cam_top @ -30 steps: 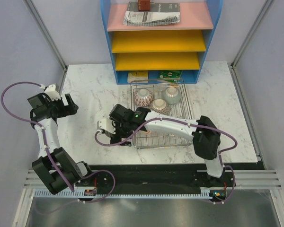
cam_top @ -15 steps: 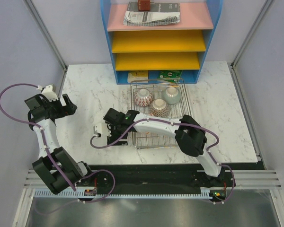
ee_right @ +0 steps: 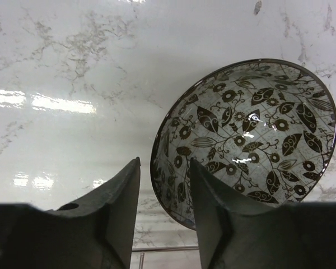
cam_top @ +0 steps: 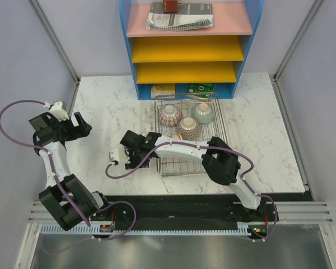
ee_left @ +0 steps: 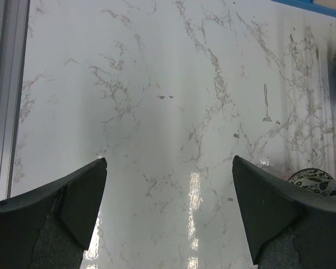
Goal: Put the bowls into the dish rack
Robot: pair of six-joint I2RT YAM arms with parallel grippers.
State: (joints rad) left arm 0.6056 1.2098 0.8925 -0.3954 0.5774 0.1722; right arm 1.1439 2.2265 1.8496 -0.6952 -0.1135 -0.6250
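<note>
Step in hand: grasp grey-brown patterned bowl (ee_right: 252, 129) by rim

Bowl on table (cam_top: 101, 112) toward near edge, just beside near-left corner of dish rack (cam_top: 185, 166), looks tilted

Right gripper (ee_right: 164, 163) narrow, astride rim, one finger inside, one outside; firm bite or not, cannot tell

Do well: seat rim deep between jaws, squeeze before lifting, clear rack wall, set down in bare near end, apart from bowls (cam_top: 203, 112) at far end

Left gripper (ee_left: 169, 161) wide, holds nothing, over table's left side

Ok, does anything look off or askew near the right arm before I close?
Nothing spilled or broken. The grey-brown patterned bowl looks tipped rather than flat on the table, just outside the dish rack. The right gripper's jaws straddle its near rim with a gap left, so it could shift as they close.
</note>
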